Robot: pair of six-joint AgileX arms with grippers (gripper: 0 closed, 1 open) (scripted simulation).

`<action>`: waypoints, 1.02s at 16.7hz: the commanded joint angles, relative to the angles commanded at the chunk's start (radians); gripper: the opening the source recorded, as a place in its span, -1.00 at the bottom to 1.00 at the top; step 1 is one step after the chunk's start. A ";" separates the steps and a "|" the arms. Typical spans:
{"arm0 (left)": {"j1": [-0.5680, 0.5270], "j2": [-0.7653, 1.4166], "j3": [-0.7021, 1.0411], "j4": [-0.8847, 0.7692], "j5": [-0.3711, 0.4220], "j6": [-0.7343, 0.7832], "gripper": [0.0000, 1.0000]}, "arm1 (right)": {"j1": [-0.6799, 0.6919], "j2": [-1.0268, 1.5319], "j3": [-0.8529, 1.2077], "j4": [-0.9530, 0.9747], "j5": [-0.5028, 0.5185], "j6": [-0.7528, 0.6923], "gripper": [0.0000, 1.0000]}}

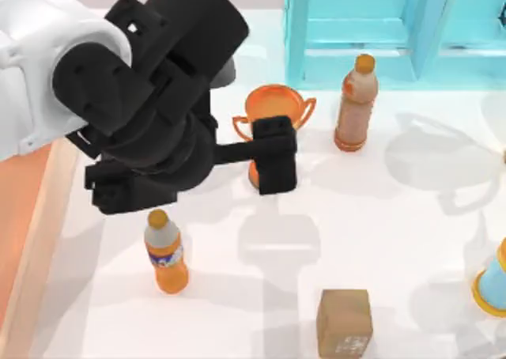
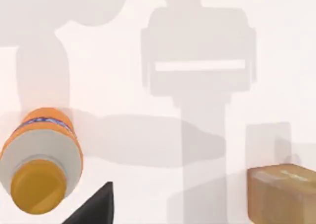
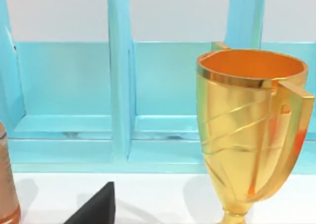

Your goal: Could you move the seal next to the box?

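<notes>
The seal [image 1: 344, 323] is a small tan-brown block with faint white marks, standing upright near the front edge of the table, right of centre. In the left wrist view the seal [image 2: 281, 194] sits at the picture's edge, apart from the gripper. My left gripper [image 1: 273, 163] hangs above the middle of the table, just in front of an orange trophy cup, well behind and to the left of the seal. The box [image 1: 46, 217] lies at the far left, its pale rim and light-orange floor partly under my left arm. My right arm is parked, its wrist camera facing the cyan frame.
An orange trophy cup [image 1: 273, 110] stands behind my left gripper. A peach bottle [image 1: 354, 106] stands to its right, and an orange soda bottle [image 1: 166, 256] stands front left between seal and box. The cyan frame [image 1: 395, 27] fills the back right. A blue-and-orange object [image 1: 494, 284] sits at the right edge.
</notes>
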 joint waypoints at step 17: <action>-0.337 0.623 0.582 -0.388 0.006 -0.335 1.00 | 0.000 0.000 0.000 0.000 0.000 0.000 1.00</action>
